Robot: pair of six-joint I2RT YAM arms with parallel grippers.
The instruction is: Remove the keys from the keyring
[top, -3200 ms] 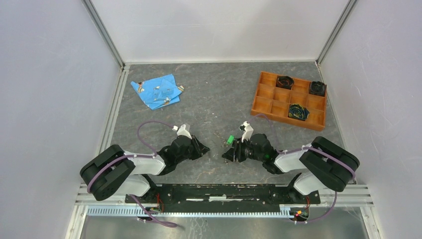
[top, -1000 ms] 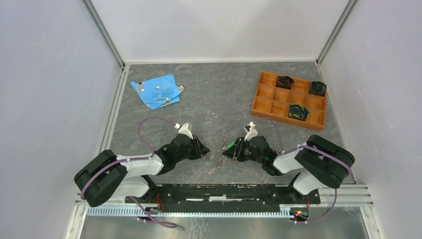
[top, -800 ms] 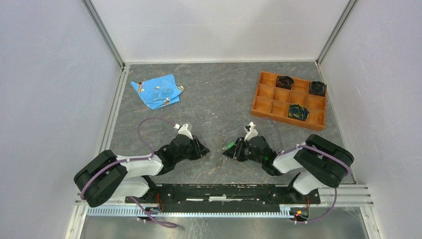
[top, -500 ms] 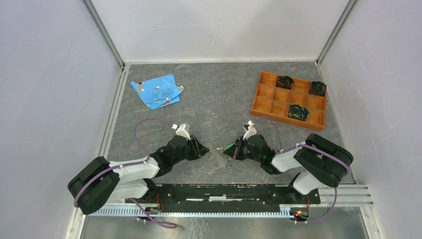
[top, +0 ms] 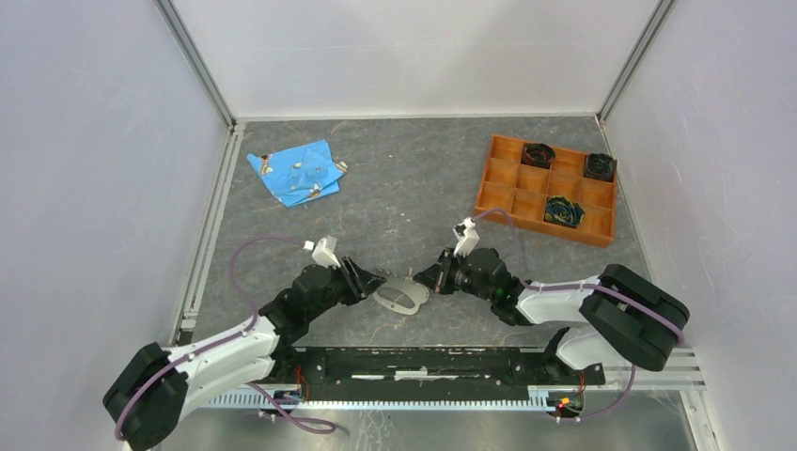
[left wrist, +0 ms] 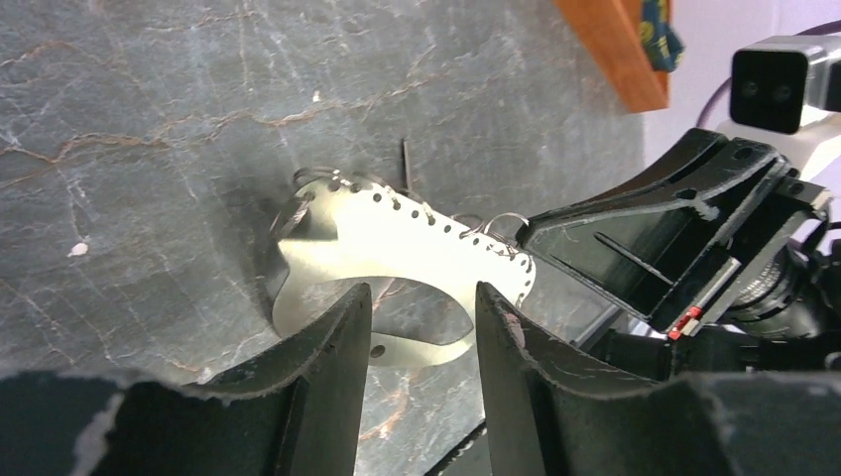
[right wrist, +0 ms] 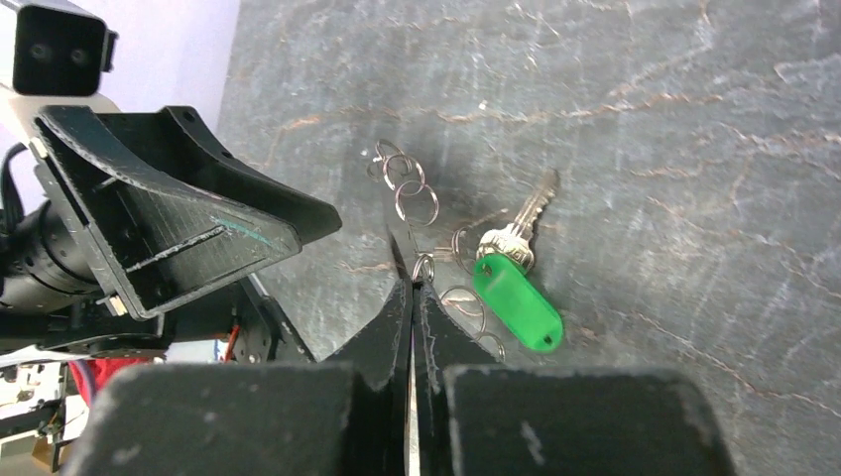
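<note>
The keyring [top: 398, 299] is a flat silvery oval loop with small holes, between my two grippers, and its holed band shows in the left wrist view [left wrist: 397, 233]. My right gripper [top: 429, 279] is shut on its right end; in the right wrist view the gripper [right wrist: 412, 287] pinches the plate edge-on. My left gripper [left wrist: 421, 291] is open, with the loop's near band between its fingers [left wrist: 337, 342]. One silvery key [right wrist: 523, 230] with a bright green tag [right wrist: 517, 302] and several small split rings [right wrist: 417, 202] lie by the right fingertips. Other keys are hidden.
An orange compartment tray [top: 513, 175] holding dark bundles stands at the back right. A blue cloth [top: 294, 172] with small metal pieces lies at the back left. White walls enclose the grey table. The left gripper's black body [right wrist: 179, 223] sits close to the right fingers.
The left arm has lifted its gripper a little. The keyring now shows as a flat oval between the two grippers. The right gripper has shifted slightly left.
</note>
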